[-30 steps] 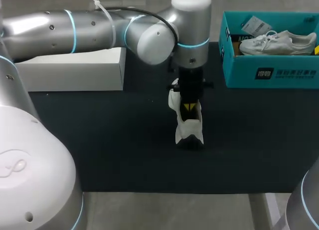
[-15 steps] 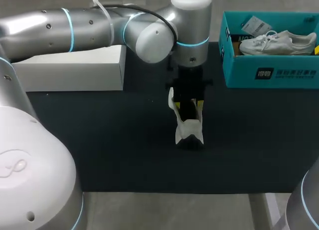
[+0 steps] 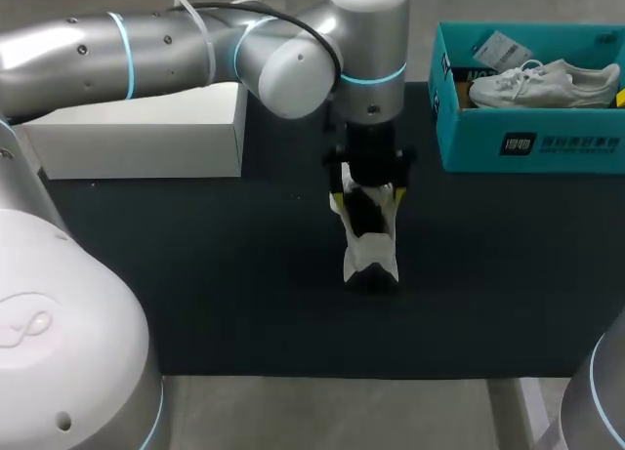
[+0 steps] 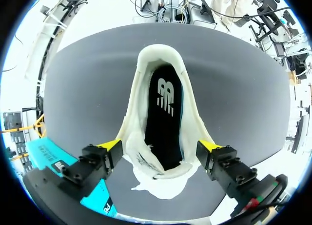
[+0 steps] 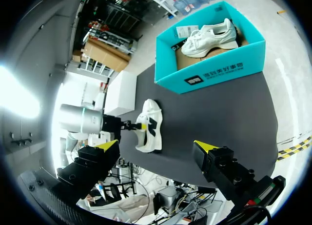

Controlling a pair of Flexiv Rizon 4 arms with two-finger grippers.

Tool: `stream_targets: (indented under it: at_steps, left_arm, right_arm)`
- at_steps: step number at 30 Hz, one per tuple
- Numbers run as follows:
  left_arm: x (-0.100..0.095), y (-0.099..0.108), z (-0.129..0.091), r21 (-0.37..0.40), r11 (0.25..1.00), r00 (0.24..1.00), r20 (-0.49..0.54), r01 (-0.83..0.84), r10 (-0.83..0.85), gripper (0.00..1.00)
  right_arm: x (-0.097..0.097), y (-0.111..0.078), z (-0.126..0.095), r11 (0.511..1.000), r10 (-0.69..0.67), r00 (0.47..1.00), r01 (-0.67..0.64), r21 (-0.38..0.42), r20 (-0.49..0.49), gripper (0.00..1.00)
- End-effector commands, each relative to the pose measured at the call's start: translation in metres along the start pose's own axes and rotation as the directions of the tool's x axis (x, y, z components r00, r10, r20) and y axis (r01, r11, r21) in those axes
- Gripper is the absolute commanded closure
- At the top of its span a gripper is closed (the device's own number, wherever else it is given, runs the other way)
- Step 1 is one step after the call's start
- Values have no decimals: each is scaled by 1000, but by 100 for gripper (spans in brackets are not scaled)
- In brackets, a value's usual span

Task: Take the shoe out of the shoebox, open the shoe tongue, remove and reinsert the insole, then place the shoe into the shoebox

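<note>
A white shoe (image 3: 369, 257) stands on the black mat (image 3: 215, 274) at the middle of the table. In the left wrist view the shoe (image 4: 192, 125) faces up with its mouth wide and a black insole (image 4: 165, 117) lying inside. My left gripper (image 3: 368, 189) hangs right over it, open, one yellow fingertip (image 4: 111, 145) at each side of the shoe's collar. The teal shoebox (image 3: 532, 143) at the far right holds a second white shoe (image 3: 542, 84). My right gripper (image 5: 156, 148) is open and empty, high above the mat, far from the shoe (image 5: 148, 127).
A white box stands at the far left of the mat, under my left arm. The shoebox (image 5: 214, 73) and its shoe (image 5: 207, 37) show ahead of my right gripper, the white box beside them.
My left gripper went from shut inside the shoe's mouth to open, and rose a little. The shoe stays in place. The right arm has not moved.
</note>
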State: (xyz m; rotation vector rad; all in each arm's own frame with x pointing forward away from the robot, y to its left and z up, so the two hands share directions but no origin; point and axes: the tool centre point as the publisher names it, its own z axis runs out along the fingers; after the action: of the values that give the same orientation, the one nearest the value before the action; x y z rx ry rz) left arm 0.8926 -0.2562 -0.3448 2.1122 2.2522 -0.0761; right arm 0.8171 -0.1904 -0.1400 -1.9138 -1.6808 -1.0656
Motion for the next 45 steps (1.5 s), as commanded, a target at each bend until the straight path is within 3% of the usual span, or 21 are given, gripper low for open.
stream_targets:
  at_steps: [1, 5, 6, 7, 8, 9, 11, 12, 20, 34, 45]
  left_arm:
    - [-3, 9, -12, -16, 1000, 1000, -2, 7, -7, 0]
    - [-8, 19, -24, -38, 999, 1000, 10, 15, -15, 4]
    - [-9, 22, -28, -44, 999, 1000, 8, 18, -18, 16]
    - [-9, 26, -31, -58, 998, 1000, 4, 19, -18, 39]
    - [-10, 31, -34, -71, 997, 1000, 8, 19, -19, 52]
    - [-10, 35, -37, -82, 996, 1000, 8, 24, -24, 58]
    - [-12, 44, -41, -90, 995, 999, 20, 46, -44, 80]
    - [-13, 48, -42, -97, 994, 999, 22, 50, -48, 100]
    - [-24, 44, -33, -28, 996, 995, 58, 87, -85, 100]
    - [-2, 22, -14, 71, 985, 986, -71, 154, -149, 100]
    - [13, -14, -4, 134, 955, 957, -158, 266, -244, 100]
  right_arm:
    - [0, -1, 0, 1000, 1, 1000, -1, -1, 2, 0]
    - [0, -1, 0, 1000, 1, 1000, -1, -1, 2, 0]
    - [0, -1, 0, 1000, 1, 1000, -1, -1, 2, 0]
    - [0, -1, 0, 1000, 1, 1000, -1, -1, 2, 0]
    - [0, -1, 0, 1000, 1, 1000, -1, -1, 2, 0]
    - [0, -1, 0, 1000, 1, 1000, -1, -1, 2, 0]
    - [0, -1, 0, 1000, 1, 1000, -1, -1, 2, 0]
    - [0, -1, 0, 1000, 1, 1000, -1, -1, 2, 0]
    - [0, -1, 0, 1000, 1, 1000, -1, -1, 2, 0]
    - [0, -1, 0, 1000, 1, 1000, -1, -1, 2, 0]
    - [0, -1, 0, 1000, 1, 1000, -1, -1, 2, 0]
